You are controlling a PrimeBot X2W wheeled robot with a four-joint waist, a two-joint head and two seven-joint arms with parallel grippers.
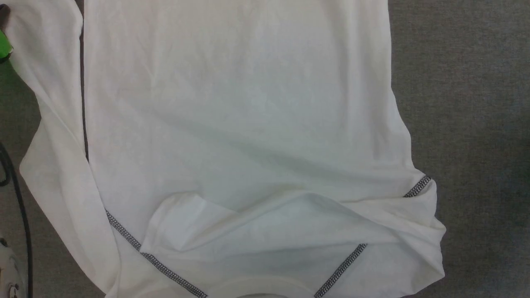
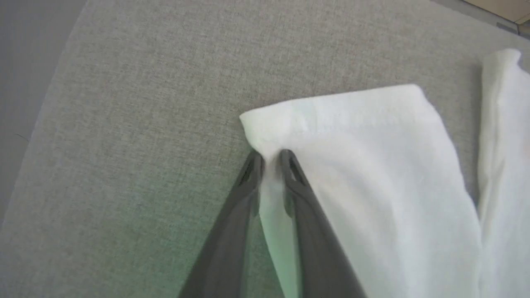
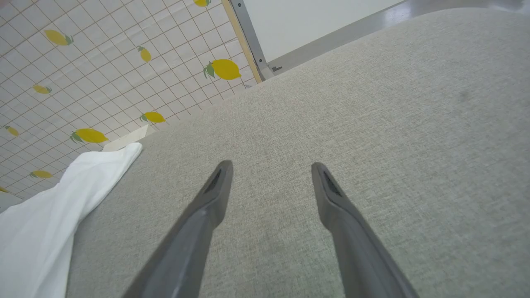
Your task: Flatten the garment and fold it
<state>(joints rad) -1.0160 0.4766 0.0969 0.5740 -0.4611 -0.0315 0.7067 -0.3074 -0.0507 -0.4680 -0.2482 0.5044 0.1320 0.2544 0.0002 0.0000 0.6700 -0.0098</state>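
Note:
The white garment lies spread over a grey fabric surface, with dark zigzag seams and its collar at the near edge. One sleeve runs along the left side. In the left wrist view my left gripper is closing on the hemmed corner of a garment sleeve, with fabric bunched between the fingertips. My right gripper hovers open over bare grey surface, nothing between its fingers; the garment lies well to its left.
A black cable and a green-lit object sit at the head view's left edge. A lemon-patterned tiled panel and a pale box corner stand beyond the surface's far edge. The surface's edge drops off left of the sleeve.

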